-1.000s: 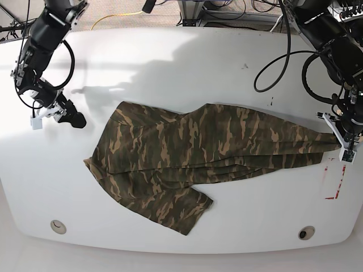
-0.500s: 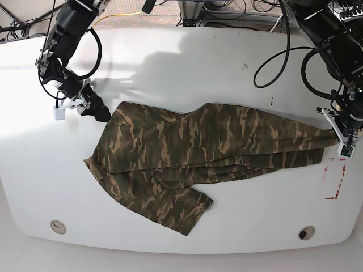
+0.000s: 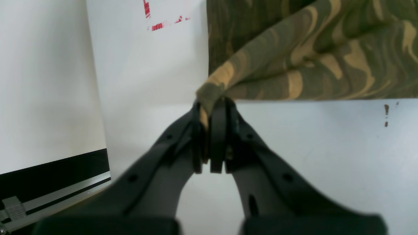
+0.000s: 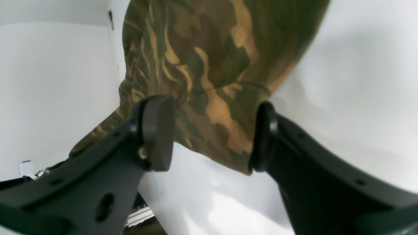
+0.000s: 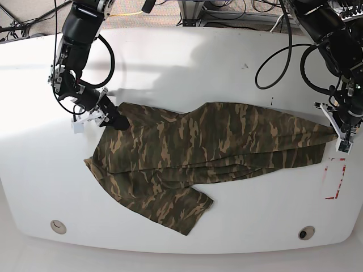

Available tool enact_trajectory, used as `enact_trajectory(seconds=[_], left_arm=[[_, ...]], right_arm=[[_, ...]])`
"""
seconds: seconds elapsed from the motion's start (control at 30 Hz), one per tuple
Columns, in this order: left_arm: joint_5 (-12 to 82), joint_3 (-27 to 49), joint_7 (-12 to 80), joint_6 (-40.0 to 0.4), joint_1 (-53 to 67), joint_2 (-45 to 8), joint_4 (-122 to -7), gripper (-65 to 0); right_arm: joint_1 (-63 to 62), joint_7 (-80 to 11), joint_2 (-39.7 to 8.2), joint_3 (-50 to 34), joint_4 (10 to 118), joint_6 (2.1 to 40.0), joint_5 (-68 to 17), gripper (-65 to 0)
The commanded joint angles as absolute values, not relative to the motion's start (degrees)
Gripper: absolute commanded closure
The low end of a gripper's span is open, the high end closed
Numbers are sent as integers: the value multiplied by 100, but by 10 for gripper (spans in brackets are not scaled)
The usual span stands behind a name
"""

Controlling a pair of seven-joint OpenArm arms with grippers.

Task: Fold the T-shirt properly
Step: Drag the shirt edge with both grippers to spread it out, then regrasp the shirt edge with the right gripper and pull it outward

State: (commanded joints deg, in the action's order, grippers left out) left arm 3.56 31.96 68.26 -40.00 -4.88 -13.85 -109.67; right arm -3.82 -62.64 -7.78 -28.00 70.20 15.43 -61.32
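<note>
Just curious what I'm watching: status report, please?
Left gripper shut on T-shirt corner. Right gripper open, astride opposite corner. Shirt rumpled on table, folded over itself. Nothing in the way.

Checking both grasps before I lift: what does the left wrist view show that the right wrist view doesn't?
Left wrist only: the left end effector shut on a bunched edge of the T-shirt, with red marks on the table beyond. Right wrist only: the right end effector open, fingers astride another shirt corner, not yet closed. Both show camouflage cloth on the white table.
</note>
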Motion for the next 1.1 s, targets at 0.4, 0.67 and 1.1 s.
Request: enact_trajectory(seconds=[0.4, 0.67, 1.1], left_arm=[[347, 3187, 6826, -4000, -479, -1279, -10967, 0], [338, 3160, 6826, -4000, -479, -1262, -10967, 0], [338, 3152, 6826, -4000, -497, -1262, -10967, 0]], right_arm=[[-462, -6281, -778, -2800, 7029, 1332, -6132, -217], [-365, -6343, -760, -2800, 7618, 1042, -5930, -6], [-180, -6492, -901, -2580, 8505, 1024, -5903, 0]])
